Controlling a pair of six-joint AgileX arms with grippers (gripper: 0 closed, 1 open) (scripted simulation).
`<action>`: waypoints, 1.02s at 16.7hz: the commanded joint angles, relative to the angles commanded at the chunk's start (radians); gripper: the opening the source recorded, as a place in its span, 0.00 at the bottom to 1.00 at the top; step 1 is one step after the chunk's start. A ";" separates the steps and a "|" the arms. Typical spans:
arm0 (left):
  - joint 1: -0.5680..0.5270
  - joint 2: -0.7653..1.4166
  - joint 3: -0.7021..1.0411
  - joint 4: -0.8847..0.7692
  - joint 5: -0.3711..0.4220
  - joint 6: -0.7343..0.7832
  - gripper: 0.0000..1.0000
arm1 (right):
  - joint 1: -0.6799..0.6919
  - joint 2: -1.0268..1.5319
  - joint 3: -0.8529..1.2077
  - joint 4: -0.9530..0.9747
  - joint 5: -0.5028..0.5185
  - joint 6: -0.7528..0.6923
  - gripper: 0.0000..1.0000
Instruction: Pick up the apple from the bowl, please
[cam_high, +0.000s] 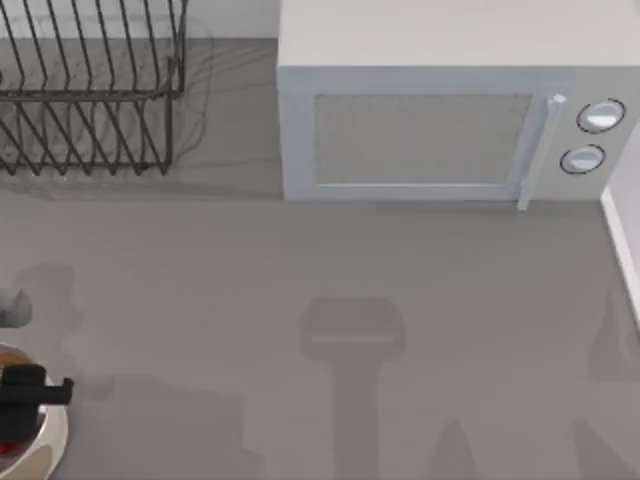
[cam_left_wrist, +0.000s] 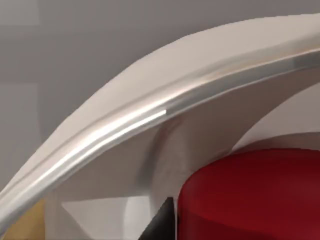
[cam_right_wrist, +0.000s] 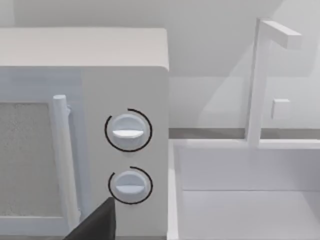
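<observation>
My left gripper (cam_high: 25, 395) hung over the bowl (cam_high: 52, 432) at the table's near left corner, low inside the rim; whether its fingers were spread or closed I could not tell. The apple (cam_left_wrist: 255, 195) sat in the bowl, just beside a dark fingertip (cam_left_wrist: 161, 224), with the bowl's thick cream wall curving behind it. Farther back on the grey table (cam_high: 300, 270) stood a wire dish rack (cam_high: 90, 90) at the left and a white microwave (cam_high: 440, 110) at the right. My right wrist view faced the microwave's two dials (cam_right_wrist: 128, 131).
</observation>
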 joint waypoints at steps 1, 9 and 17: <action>0.000 0.000 0.000 0.000 0.000 0.000 1.00 | 0.000 0.000 0.000 0.000 0.000 0.000 1.00; 0.000 0.000 0.000 0.000 0.000 0.000 0.47 | 0.000 0.000 0.000 0.000 0.000 0.000 1.00; 0.000 0.000 0.000 0.000 0.000 0.000 0.00 | 0.000 0.000 0.000 0.000 0.000 0.000 1.00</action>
